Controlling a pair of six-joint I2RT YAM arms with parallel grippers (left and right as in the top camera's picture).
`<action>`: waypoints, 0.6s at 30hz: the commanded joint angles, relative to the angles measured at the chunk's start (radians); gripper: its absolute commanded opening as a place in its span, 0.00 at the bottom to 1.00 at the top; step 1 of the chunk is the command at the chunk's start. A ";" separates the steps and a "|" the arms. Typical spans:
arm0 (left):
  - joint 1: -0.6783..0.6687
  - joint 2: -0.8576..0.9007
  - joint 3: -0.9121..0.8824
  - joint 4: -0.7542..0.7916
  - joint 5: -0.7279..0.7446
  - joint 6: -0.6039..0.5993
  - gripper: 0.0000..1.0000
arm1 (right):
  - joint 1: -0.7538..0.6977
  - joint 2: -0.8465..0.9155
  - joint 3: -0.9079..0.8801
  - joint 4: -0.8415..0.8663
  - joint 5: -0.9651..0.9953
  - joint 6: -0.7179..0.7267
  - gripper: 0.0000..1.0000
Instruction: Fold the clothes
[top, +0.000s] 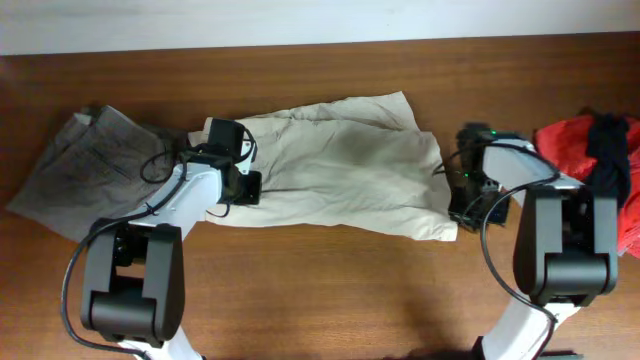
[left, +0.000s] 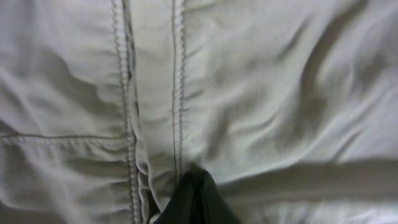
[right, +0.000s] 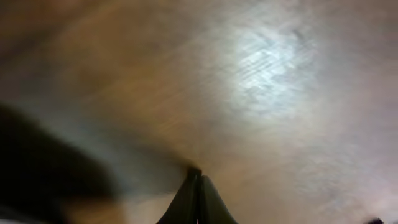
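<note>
The beige shorts (top: 340, 170) lie spread across the middle of the table. My left gripper (top: 245, 187) is at their left end. In the left wrist view its fingers (left: 196, 180) are shut, with the beige shorts' (left: 261, 93) cloth bunched around the tips beside a stitched seam. My right gripper (top: 457, 205) is at the shorts' right edge. In the blurred right wrist view its fingers (right: 196, 173) are pressed together, and no cloth shows between them. The grey shorts (top: 85, 160) lie at the far left. The red garment (top: 570, 145) and black garment (top: 610, 150) lie at the far right.
The wooden table (top: 330, 290) runs the full width of the view, with its far edge along the top. The grey shorts touch the left arm's cable area. The red and black pile sits just right of the right arm.
</note>
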 joint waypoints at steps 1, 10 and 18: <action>-0.033 0.008 0.027 -0.061 -0.005 -0.005 0.06 | 0.005 -0.037 -0.008 -0.013 0.037 0.010 0.04; -0.068 -0.178 0.075 0.002 -0.082 -0.006 0.22 | 0.006 -0.364 -0.001 0.188 -0.521 -0.246 0.04; -0.038 -0.118 0.075 0.218 -0.074 0.088 0.24 | 0.087 -0.317 -0.002 0.505 -0.671 -0.199 0.04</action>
